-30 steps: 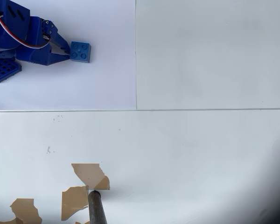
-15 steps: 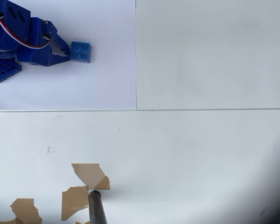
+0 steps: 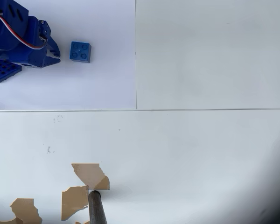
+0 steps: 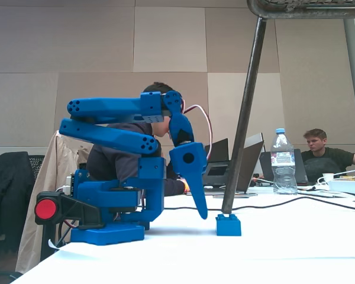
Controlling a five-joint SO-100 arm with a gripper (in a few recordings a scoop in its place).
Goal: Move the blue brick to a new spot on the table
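A: Where's the brick?

B: One brick, upper left of the overhead view, flat on the table, four studs up. In the fixed view it sits just right of the gripper, nothing touching it.

A: And the gripper?

B: In the overhead view the gripper is just left of the brick, a small gap between them. The fingers point down in the fixed view, tips a little above the table. They hold nothing; the jaws are together.

A: Room to move?

B: Plenty. Right of the brick the white surface runs bare across the whole upper half of the overhead view. A vertical seam lies near the brick on its right; a horizontal seam crosses below it. Left of the brick the arm and one perforated base plate crowd the corner.

A: Anything lower down?

B: Three brown patches at the bottom left, well apart from the brick, and one dark pole standing among them. In the fixed view that pole rises just behind the brick.
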